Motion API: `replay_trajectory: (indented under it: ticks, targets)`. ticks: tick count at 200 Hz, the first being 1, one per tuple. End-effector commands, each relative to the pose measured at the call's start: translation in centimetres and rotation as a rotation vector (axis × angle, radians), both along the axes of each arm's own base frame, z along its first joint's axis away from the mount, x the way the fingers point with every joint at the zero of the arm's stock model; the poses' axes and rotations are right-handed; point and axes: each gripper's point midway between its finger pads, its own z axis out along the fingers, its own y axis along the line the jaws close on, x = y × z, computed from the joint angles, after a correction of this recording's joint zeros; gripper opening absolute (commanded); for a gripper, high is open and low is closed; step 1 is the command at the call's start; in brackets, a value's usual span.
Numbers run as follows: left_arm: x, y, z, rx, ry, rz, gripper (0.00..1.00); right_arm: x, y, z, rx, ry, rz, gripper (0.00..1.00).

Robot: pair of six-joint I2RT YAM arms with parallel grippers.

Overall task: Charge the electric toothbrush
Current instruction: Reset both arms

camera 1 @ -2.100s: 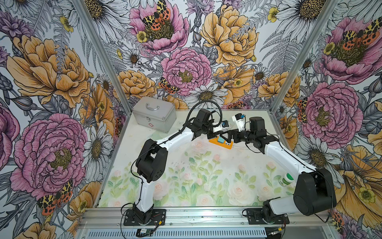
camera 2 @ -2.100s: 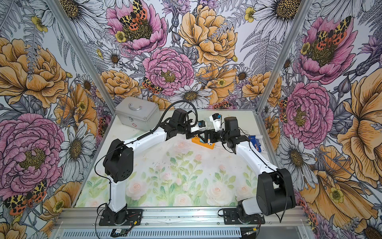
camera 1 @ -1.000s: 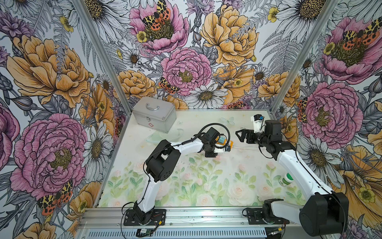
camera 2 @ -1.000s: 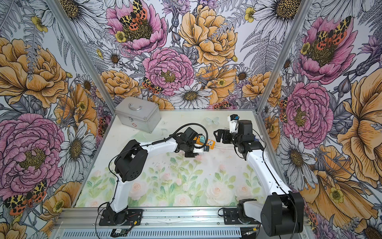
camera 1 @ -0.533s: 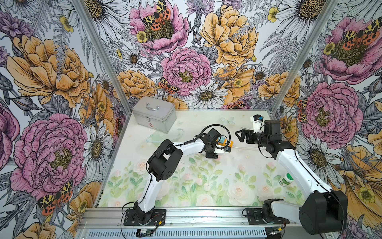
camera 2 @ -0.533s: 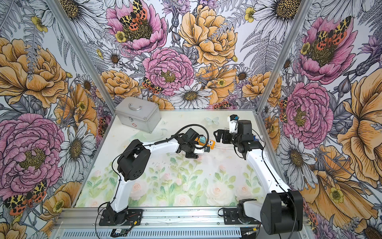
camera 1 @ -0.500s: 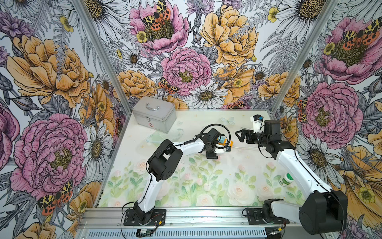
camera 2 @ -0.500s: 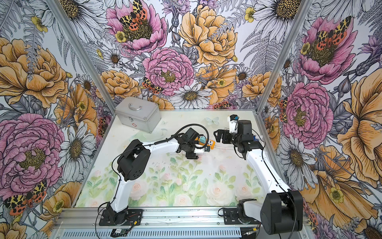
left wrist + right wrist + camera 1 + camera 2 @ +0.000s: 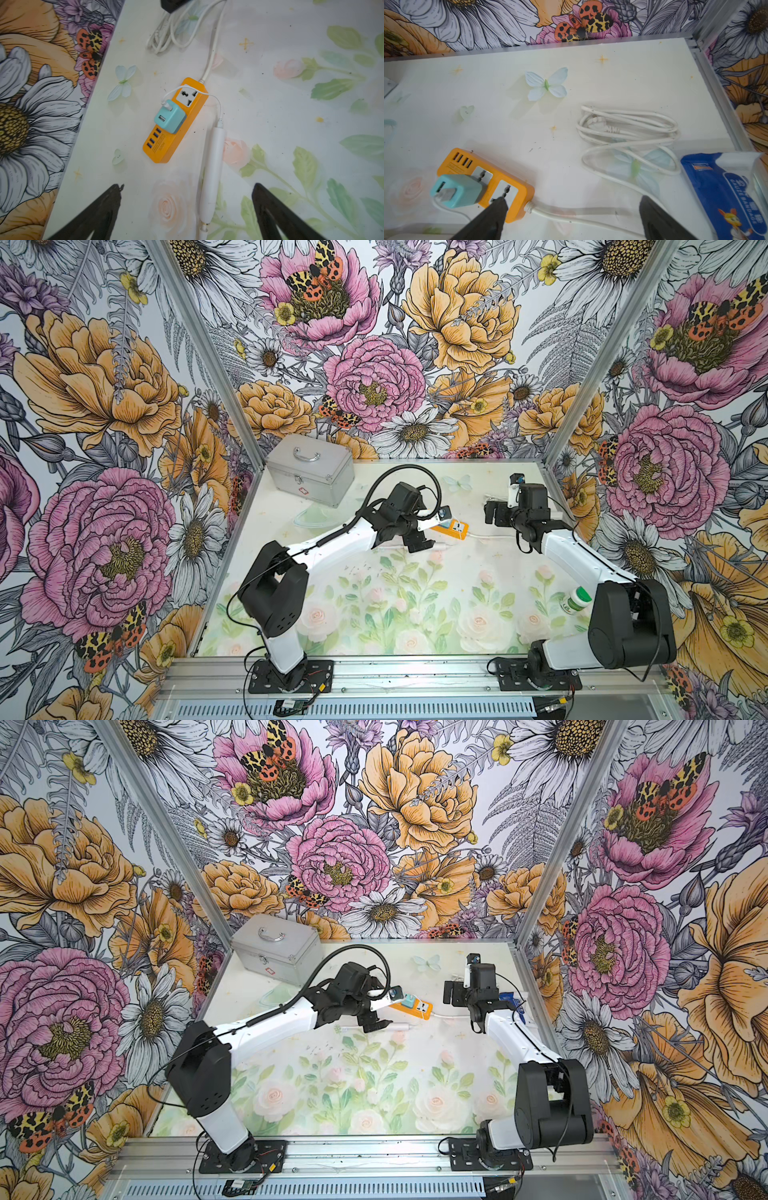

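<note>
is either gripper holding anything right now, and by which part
Nothing is held. The left gripper stands open over the electric toothbrush, which lies on the table; the right gripper is open too, empty.

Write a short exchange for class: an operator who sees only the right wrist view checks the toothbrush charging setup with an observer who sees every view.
Operator: I see the teal adapter plugged into the orange power strip, but I cannot make out the toothbrush. Where is it?
Observer: The electric toothbrush lies flat on the table beside the strip, apart from it.
Operator: Does the adapter's cable reach it?
Observer: Yes. The thin white cable ends in a plug seated in the handle's base.
</note>
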Motion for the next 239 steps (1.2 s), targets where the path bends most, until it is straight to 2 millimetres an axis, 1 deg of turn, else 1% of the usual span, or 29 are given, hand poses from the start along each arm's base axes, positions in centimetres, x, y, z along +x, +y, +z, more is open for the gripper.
replay_trajectory:
  ticks: [1, 18, 32, 56, 72, 80, 84, 91, 96, 102, 116, 140, 153, 178, 191, 203, 211, 219, 239]
  targets:
    - [2.1, 4.2, 2.0, -0.150, -0.025, 0.263, 0.99, 1.5, -2.1, -0.4, -0.114, -0.140, -0.043, 1.00]
    - [2.5, 8.3, 2.1, -0.210, -0.024, 0.420, 0.99, 1.3, -2.7, -1.3, -0.136, -0.185, -0.053, 1.00]
    - [3.2, 12.3, 2.0, -0.270, -0.032, 0.575, 0.99, 1.0, -2.6, -1.9, -0.140, -0.219, -0.047, 1.00]
    - [3.5, 18.7, 1.9, -0.340, -0.101, 0.779, 0.99, 0.5, -2.5, -1.7, -0.139, -0.279, -0.044, 1.00]
    - [3.5, 22.9, 2.0, -0.382, -0.155, 0.904, 0.99, -0.2, -2.7, -1.5, -0.135, -0.322, -0.053, 1.00]
    - [3.3, 24.5, 1.6, -0.388, -0.173, 0.940, 0.99, -0.7, -2.7, -1.4, -0.132, -0.351, -0.061, 1.00]
    - [3.2, 25.9, 1.5, -0.384, -0.203, 0.987, 0.99, -0.9, -2.8, -1.4, -0.129, -0.364, -0.065, 1.00]
    - [3.0, 27.3, 1.0, -0.384, -0.224, 1.022, 0.99, -1.4, -3.1, -2.1, -0.125, -0.379, -0.076, 1.00]
    - [2.8, 28.1, 0.5, -0.390, -0.229, 1.043, 0.99, -1.4, -3.2, -1.6, -0.135, -0.432, -0.082, 1.00]
    - [2.7, 29.0, 0.1, -0.400, -0.236, 1.057, 0.99, -1.6, -3.3, -1.9, -0.130, -0.398, -0.092, 1.00]
    - [2.2, 30.9, -0.9, -0.418, -0.281, 1.100, 0.99, -1.3, -3.5, -1.9, -0.129, -0.397, -0.100, 1.00]
    - [2.1, 32.8, -1.8, -0.548, -0.298, 1.128, 0.99, -1.3, -3.4, -1.9, -0.115, -0.388, -0.093, 1.00]
    - [2.5, 33.1, -2.4, -0.589, -0.287, 1.126, 0.99, -1.2, -3.4, -1.9, -0.115, -0.388, -0.091, 1.00]
    - [4.0, 33.0, -4.3, -0.590, -0.245, 1.124, 0.99, -1.2, -3.5, -1.9, -0.115, -0.388, -0.091, 1.00]
    - [4.9, 32.4, -5.3, -0.606, -0.238, 1.103, 0.99, -1.2, -3.5, -2.0, -0.115, -0.387, -0.092, 1.00]
    - [5.6, 32.7, -6.5, -0.594, -0.224, 1.121, 0.99, -1.2, -3.5, -2.0, -0.115, -0.386, -0.091, 1.00]
    - [5.7, 33.0, -7.4, -0.595, -0.202, 1.132, 0.99, -1.2, -3.5, -2.0, -0.115, -0.386, -0.092, 1.00]
    - [5.7, 33.4, -7.0, -0.630, -0.225, 1.133, 0.99, -1.2, -3.5, -2.0, -0.115, -0.387, -0.092, 1.00]
    - [5.7, 33.3, -7.1, -0.617, -0.223, 1.136, 0.99, -1.2, -3.5, -1.9, -0.114, -0.388, -0.092, 1.00]
